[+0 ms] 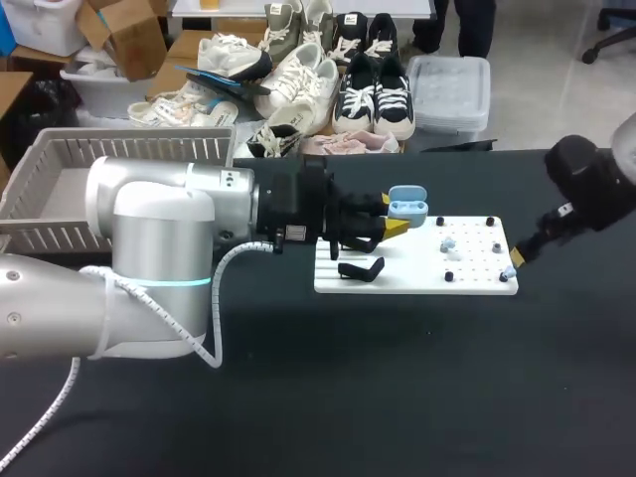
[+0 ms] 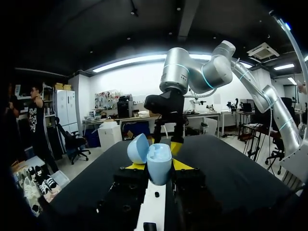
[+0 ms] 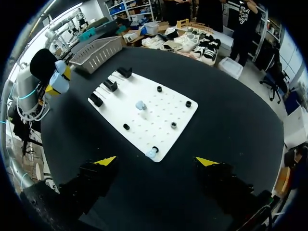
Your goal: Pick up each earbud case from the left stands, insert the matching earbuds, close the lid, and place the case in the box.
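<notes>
Lid open, the pale blue earbud case (image 1: 407,206) sat clamped in the left gripper (image 1: 393,227) by the white board (image 1: 477,260). Right gripper (image 3: 157,160) hung spread wide over an earbud (image 3: 151,153) at the board's corner on the counter (image 1: 397,378).

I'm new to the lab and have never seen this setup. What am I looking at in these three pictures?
Two robot arms work at a black table. One picture looks down from overhead; the other two come from a camera on each wrist. The left jaws grip a pale blue case, lid open. The right jaws stand open by a corner of the white board, where one earbud sits; another sits mid-board. A grey basket stands at the left.
</notes>
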Tool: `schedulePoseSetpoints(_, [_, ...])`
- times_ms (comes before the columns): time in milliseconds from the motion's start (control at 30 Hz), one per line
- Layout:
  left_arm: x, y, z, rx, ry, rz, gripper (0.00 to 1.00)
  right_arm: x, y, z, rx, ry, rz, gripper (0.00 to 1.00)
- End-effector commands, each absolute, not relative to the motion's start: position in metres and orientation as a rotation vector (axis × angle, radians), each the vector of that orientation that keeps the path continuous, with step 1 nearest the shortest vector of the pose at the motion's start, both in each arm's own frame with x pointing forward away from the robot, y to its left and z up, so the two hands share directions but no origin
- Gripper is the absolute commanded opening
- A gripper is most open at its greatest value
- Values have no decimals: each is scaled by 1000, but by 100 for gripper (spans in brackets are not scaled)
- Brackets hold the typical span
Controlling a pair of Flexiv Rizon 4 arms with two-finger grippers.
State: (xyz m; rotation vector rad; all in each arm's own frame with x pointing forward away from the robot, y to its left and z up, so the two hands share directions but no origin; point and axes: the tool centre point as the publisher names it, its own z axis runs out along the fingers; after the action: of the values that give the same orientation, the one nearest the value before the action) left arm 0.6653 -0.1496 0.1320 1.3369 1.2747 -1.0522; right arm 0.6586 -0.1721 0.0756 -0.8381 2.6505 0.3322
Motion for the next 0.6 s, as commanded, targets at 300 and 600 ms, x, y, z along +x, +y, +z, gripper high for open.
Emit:
schedulePoseSetpoints(300, [663,-150,131,1329,1275,-1045,0,651,-158,67,-973,2696,40,100])
schedulePoseSetpoints(600, [663,-150,131,1329,1275,-1045,0,642,-154,59,-837,2714,-34,100])
